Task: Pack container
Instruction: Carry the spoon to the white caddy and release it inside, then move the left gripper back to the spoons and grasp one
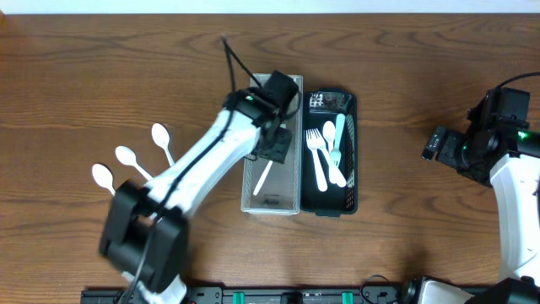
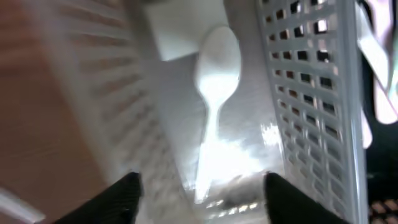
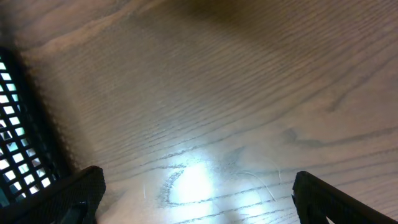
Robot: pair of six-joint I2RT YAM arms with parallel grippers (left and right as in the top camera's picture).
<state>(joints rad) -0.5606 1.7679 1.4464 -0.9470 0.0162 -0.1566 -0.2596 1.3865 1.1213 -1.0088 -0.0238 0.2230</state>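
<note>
Left arm reaches over the clear basket (image 1: 272, 198), a pale perforated tray at the middle of the wooden surface (image 1: 405, 67).

White spoon (image 2: 216, 68) lies flat on the floor of that basket.
- Long axis: runs roughly along the basket's length, slightly slanted.
- Pointing: in the left wrist view the bowl points away from the camera and the handle comes back toward the left fingers (image 2: 121, 199).
- Overhead: only the handle (image 1: 263, 179) shows. The bowl end is hidden under the arm, toward the basket's far end.
- Look: plain white plastic, smooth oval bowl, narrow neck, straight handle. Glare washes out the handle's lower end.

Left fingers are spread wide, one dark tip at each side of the wrist frame. They sit above the spoon's handle end and grip nothing.

Three loose spoons (image 1: 126, 156), also white, lie on the surface left of the arm. Their bowls are fanned out and they are well apart from the basket.

Black basket (image 1: 350, 181) touches the clear basket's right side and holds white forks (image 1: 315, 148) and other cutlery.

Right fingers (image 3: 68, 196) are also spread and empty, over bare wood right of the black basket.
</note>
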